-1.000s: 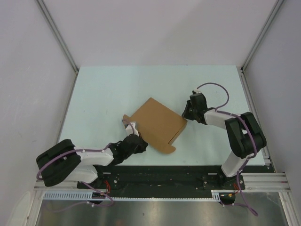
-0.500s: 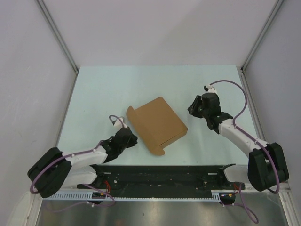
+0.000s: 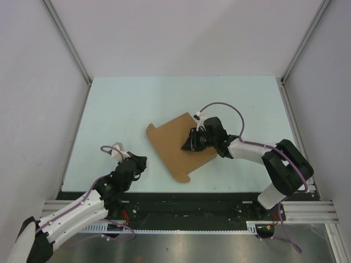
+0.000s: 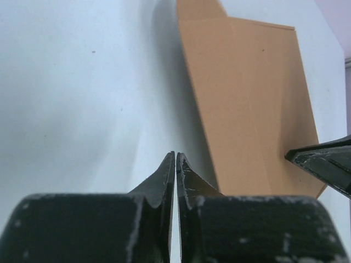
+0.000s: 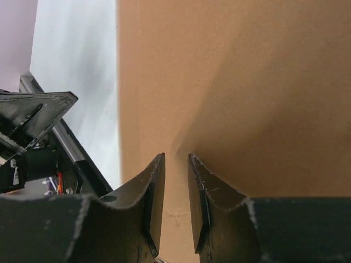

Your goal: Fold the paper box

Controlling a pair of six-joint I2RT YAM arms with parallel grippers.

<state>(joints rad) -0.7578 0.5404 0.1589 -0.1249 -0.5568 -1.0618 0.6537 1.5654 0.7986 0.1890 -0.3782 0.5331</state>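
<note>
The paper box (image 3: 169, 143) is plain brown cardboard, lying low on the middle of the table with a small flap at its far-left corner and another at its near corner. My right gripper (image 3: 192, 142) is over the box's right half, fingers pointing down at the cardboard. In the right wrist view the box (image 5: 236, 82) fills the frame and the gripper (image 5: 175, 158) stands a little open with nothing between its fingers. My left gripper (image 3: 140, 162) is above the table left of the box, apart from it. In the left wrist view that gripper (image 4: 175, 156) is shut and empty, the box (image 4: 247, 98) ahead to the right.
The pale table (image 3: 120, 104) is bounded by white walls at the left, back and right. A black rail (image 3: 186, 200) with the arm bases runs along the near edge. One right fingertip (image 4: 323, 161) juts into the left wrist view.
My right gripper has swung from beside the box's right edge onto its top. The box has turned and lies flatter. My left arm has drawn back toward the near left, off the box.
</note>
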